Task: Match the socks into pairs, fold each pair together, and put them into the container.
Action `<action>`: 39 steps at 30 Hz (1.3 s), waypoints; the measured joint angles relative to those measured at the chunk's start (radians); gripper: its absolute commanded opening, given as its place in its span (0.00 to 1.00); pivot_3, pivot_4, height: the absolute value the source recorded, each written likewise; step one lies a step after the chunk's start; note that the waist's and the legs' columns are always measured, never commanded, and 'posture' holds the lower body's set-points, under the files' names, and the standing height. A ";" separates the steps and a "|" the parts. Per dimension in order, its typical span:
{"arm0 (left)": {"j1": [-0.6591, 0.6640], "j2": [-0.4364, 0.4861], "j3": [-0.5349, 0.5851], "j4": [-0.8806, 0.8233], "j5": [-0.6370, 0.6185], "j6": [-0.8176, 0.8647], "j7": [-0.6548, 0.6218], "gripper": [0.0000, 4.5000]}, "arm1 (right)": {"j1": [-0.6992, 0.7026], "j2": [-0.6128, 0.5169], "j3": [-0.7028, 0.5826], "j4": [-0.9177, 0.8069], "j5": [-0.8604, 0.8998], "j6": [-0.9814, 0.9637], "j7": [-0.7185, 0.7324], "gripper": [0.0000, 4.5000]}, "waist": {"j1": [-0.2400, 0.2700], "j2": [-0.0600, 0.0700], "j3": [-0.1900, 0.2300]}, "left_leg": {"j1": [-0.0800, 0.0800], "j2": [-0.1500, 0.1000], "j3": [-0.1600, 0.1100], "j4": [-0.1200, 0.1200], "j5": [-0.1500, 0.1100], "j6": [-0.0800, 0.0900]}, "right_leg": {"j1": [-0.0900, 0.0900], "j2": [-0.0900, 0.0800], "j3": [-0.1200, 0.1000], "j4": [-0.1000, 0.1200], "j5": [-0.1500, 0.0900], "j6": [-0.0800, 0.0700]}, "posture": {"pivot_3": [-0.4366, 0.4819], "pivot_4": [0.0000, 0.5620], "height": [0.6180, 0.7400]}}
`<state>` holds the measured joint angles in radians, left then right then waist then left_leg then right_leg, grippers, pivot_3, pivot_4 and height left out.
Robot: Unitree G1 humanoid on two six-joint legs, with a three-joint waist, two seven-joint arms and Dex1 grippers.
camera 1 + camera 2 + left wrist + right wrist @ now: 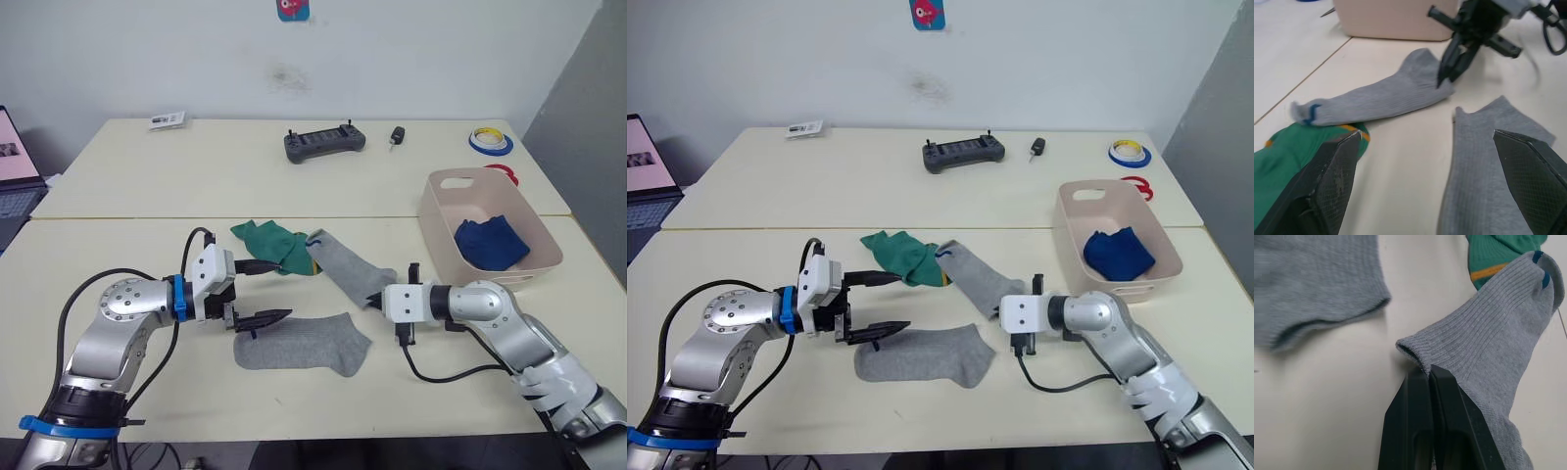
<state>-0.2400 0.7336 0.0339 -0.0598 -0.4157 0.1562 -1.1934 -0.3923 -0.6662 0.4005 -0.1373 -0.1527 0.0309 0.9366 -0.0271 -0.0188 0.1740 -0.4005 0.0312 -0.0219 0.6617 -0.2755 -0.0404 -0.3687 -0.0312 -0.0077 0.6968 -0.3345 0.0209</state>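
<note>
Two pale cream desks (147, 392) stand pushed together against a white wall, the seam running between them. On the near desk, the right gripper (376, 301) is clenched on the cuff of one grey sock (345, 266), which lies diagonally with its toe against the green socks (269, 245). The left gripper (276, 291) hangs released, fingers spread, over the end of a second grey sock (304, 344) lying flat. The container (549, 245) sits at the right with the folded blue pair (490, 243) inside. A black controller (324, 143) and tape rolls (490, 141) lie on the far desk.
</note>
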 measured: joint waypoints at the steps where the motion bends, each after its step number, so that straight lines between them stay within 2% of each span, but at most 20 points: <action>1: -0.008 -0.006 0.000 0.017 0.005 -0.016 0.002 1.00 | 0.010 -0.003 -0.013 -0.014 0.017 0.002 0.005 0.00 | 0.000 0.000 0.000 | 0.000 0.000 0.000 0.000 0.000 0.000 | 0.000 0.000 0.000 0.000 0.000 0.000 | 0.48 0.27 1.00; 6: -0.038 -0.029 0.000 0.076 0.025 -0.063 0.005 1.00 | 0.013 -0.001 -0.079 -0.099 0.108 0.104 0.033 0.00 | 0.000 0.000 0.000 | 0.000 0.000 0.000 0.000 0.000 0.000 | 0.000 0.000 0.000 0.000 0.000 0.000 | 0.48 0.27 1.00; 12: -0.060 -0.057 0.000 0.160 0.042 -0.101 0.015 1.00 | -0.061 0.014 -0.125 -0.205 0.233 0.299 0.066 0.00 | 0.000 0.000 0.000 | 0.000 0.000 -0.001 0.000 0.000 0.000 | 0.000 0.000 0.000 0.000 0.000 0.000 | 0.48 0.27 1.00; 15: -0.120 -0.085 -0.010 0.255 0.086 -0.170 0.022 1.00 | -0.084 0.004 -0.138 -0.229 0.274 0.359 0.086 0.00 | 0.004 0.000 0.000 | 0.000 -0.001 -0.001 0.001 0.000 0.000 | 0.000 -0.001 -0.001 0.000 0.000 0.000 | 0.48 0.27 1.00; 18: -0.178 -0.118 -0.041 0.333 0.125 -0.241 0.010 1.00 | -0.099 -0.012 -0.140 -0.245 0.293 0.375 0.106 0.00 | 0.007 0.000 0.000 | 0.000 -0.002 0.000 0.001 0.000 0.000 | 0.001 -0.002 -0.001 0.000 0.000 0.000 | 0.48 0.27 1.00; 22: -0.297 -0.162 -0.109 0.526 0.192 -0.369 -0.045 1.00 | -0.093 -0.053 -0.139 -0.250 0.291 0.367 0.128 0.00 | 0.010 0.000 0.000 | -0.001 -0.003 0.000 0.001 0.000 0.000 | 0.000 -0.001 -0.002 0.000 0.000 0.000 | 0.48 0.27 1.00; 28: -0.486 -0.225 -0.139 0.722 0.225 -0.454 -0.102 1.00 | -0.046 -0.121 -0.130 -0.258 0.266 0.322 0.151 0.00 | 0.010 -0.001 0.000 | -0.001 -0.003 0.000 0.002 0.000 0.000 | 0.000 0.000 -0.002 0.000 0.000 0.000 | 0.48 0.27 1.00; 35: -0.547 -0.254 -0.180 0.836 0.267 -0.544 -0.179 1.00 | -0.007 -0.176 -0.133 -0.285 0.254 0.305 0.165 0.00 | -0.002 -0.001 0.000 | 0.000 -0.003 0.000 0.002 0.002 -0.002 | 0.000 0.002 -0.002 0.001 0.000 0.000 | 0.48 0.27 1.00; 39: -0.602 -0.254 -0.200 0.911 0.314 -0.657 -0.226 1.00 | 0.002 -0.188 -0.143 -0.312 0.257 0.313 0.172 0.00 | 0.000 -0.001 0.000 | -0.001 -0.003 0.000 0.002 0.002 -0.003 | 0.000 0.002 -0.002 0.000 0.000 0.000 | 0.48 0.27 1.00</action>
<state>-0.8418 0.4797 -0.1658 0.8512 -0.1020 -0.5007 -1.4191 -0.3899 -0.8546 0.2573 -0.4494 0.1046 0.3438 1.1090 -0.0276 -0.0197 0.1741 -0.4011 0.0284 -0.0220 0.6636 -0.2738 -0.0430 -0.3686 -0.0292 -0.0097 0.6971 -0.3345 0.0209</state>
